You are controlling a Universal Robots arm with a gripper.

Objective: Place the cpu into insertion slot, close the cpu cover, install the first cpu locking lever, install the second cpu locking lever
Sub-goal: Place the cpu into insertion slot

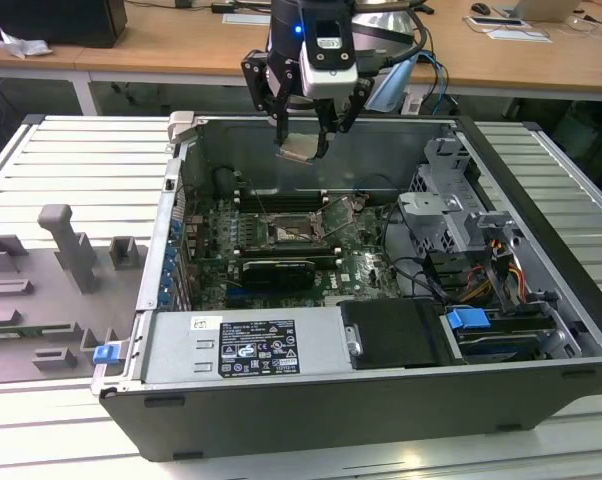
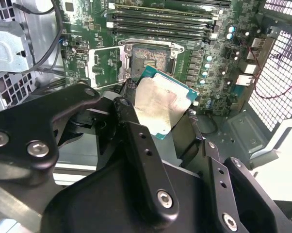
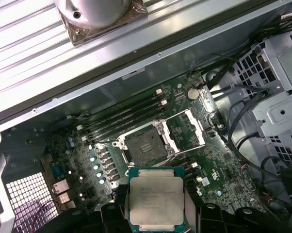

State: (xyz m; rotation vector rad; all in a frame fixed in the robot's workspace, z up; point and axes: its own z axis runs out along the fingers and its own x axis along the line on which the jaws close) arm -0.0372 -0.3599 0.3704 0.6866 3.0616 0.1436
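My gripper (image 1: 303,140) hangs above the open computer case, shut on the cpu (image 1: 299,152). The chip is held by two opposite edges and tilted, its silver face (image 2: 160,104) showing between the black fingers (image 2: 136,133). In the first wrist view the cpu (image 3: 156,199) has its metal lid towards the camera. Well below it on the green board lies the insertion slot (image 1: 289,228) (image 2: 151,56) (image 3: 142,143), dark and uncovered. The cpu cover (image 1: 339,213) (image 2: 103,68) (image 3: 185,128) is swung open beside the slot.
Black memory slots (image 1: 281,195) run behind the socket and a long black card (image 1: 276,270) lies in front of it. A power supply (image 1: 241,345) fills the case's near side. A drive cage (image 1: 451,200) with cables stands at the exterior view's right. Grey fixtures (image 1: 71,250) sit outside, left.
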